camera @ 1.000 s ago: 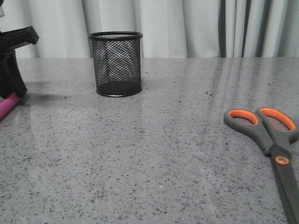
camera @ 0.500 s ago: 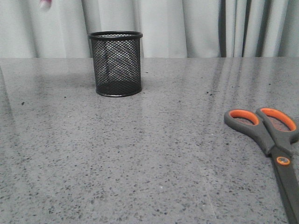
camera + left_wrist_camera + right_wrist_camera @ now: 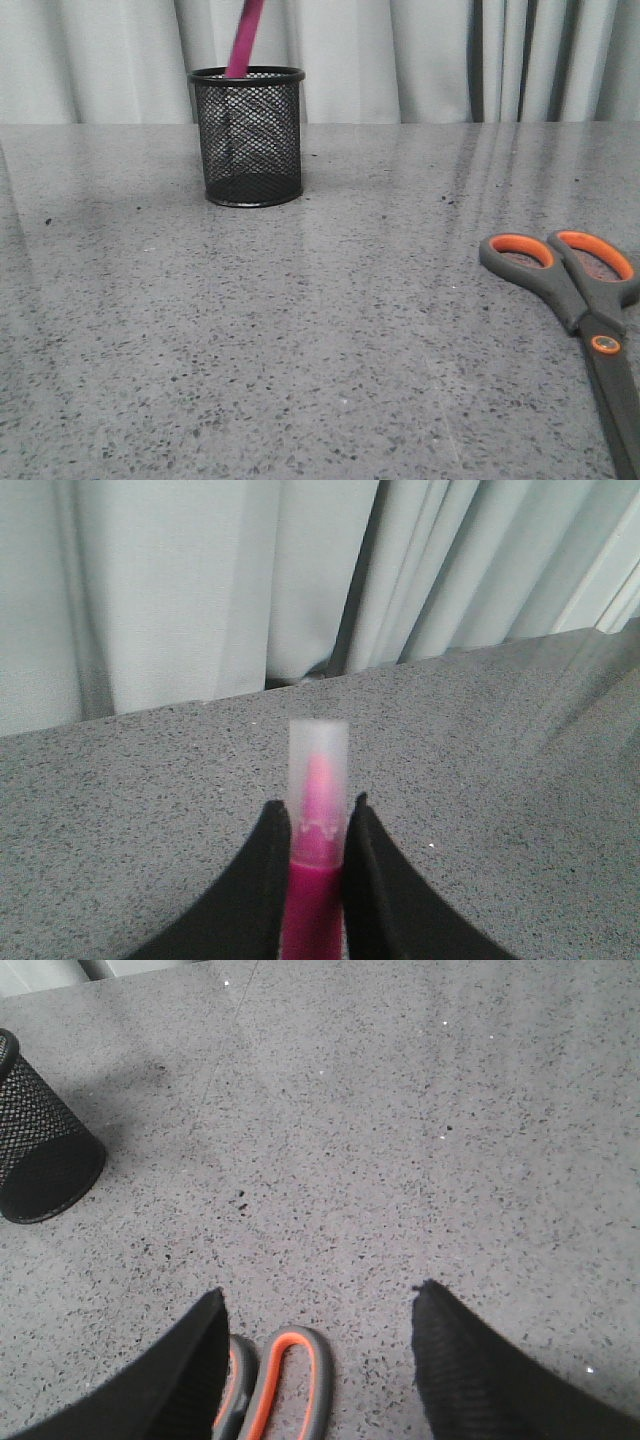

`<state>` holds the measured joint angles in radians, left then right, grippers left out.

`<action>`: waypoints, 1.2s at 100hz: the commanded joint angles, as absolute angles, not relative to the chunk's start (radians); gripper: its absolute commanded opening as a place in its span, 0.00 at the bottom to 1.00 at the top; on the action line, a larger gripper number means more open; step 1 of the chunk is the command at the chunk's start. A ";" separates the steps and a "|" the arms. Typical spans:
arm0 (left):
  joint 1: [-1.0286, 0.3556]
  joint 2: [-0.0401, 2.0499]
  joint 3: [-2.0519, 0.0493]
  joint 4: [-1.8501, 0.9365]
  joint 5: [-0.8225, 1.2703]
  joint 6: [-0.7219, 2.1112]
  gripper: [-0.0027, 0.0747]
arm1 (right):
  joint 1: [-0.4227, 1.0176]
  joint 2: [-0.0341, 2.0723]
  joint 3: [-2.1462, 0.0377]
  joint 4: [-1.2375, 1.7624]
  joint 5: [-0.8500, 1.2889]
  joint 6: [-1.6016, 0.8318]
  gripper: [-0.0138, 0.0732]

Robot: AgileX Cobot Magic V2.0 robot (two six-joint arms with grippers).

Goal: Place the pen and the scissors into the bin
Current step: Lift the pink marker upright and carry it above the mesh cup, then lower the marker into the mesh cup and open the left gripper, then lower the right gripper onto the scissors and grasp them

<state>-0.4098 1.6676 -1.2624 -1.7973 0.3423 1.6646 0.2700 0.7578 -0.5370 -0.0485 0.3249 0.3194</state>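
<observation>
**Pen tip at the mesh cup**

Left end effector [image 3: 315, 825] pinches the glossy magenta pen [image 3: 243, 38], which slants into the black wire-mesh bin [image 3: 248, 135]. Right end effector [image 3: 318, 1305] gapes wide over the orange-looped scissors [image 3: 575, 315], flat on the speckled stone worktop [image 3: 300, 330].

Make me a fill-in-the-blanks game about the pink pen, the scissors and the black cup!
1. The pen pokes out of the top of the ____ mesh bin.
2. The left gripper has its fingers shut on the ____.
3. The scissors lie flat on the ____, with finger loops lined in orange.
4. The right gripper hangs over the scissors with its fingers ____.

Missing words: black; pen; table; open
</observation>
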 commanded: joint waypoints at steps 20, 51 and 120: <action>-0.419 1.705 -1.342 -1.848 0.402 1.767 0.01 | 0.271 0.759 -0.573 -0.049 0.248 0.320 0.58; -0.419 1.720 -1.342 -1.848 0.424 1.805 0.15 | 0.271 0.759 -0.573 -0.049 0.249 0.320 0.58; -0.307 1.248 -1.342 -1.800 0.601 1.710 0.56 | 0.394 0.803 -0.821 0.117 0.585 0.172 0.53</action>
